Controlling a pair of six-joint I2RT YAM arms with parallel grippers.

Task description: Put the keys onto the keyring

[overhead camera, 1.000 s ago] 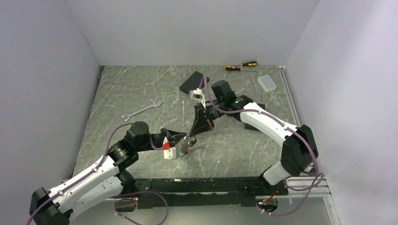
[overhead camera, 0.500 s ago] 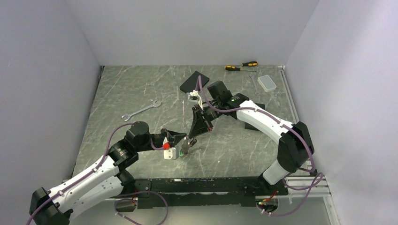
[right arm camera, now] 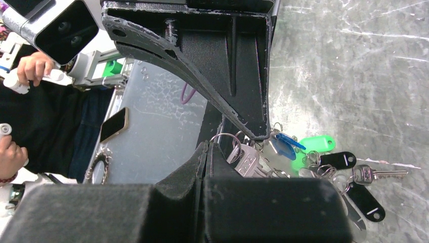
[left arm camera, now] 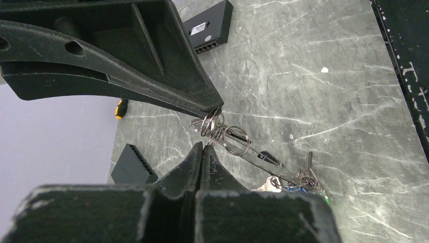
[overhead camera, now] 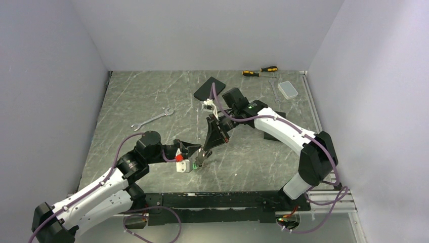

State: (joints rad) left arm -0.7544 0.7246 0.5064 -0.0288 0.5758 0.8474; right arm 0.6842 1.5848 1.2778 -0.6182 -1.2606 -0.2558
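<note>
While the left pincer [overhead camera: 200, 158] holds still from the side, the right pincer [overhead camera: 206, 148] has edged inward, tips meeting. Left wrist: both pincers clamp shut on the keyring [left arm camera: 223, 132] above the bench [left arm camera: 313, 76]. Right wrist: keys [right arm camera: 324, 161] dangle beneath, so threading looks under way, not finished.

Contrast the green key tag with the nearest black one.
The green tag shows a plain face; the black tag bears a white strip. The green tag lies next to the blue tag; the black tag lies next to a silver key. Both are oblong plastic key tags.
</note>
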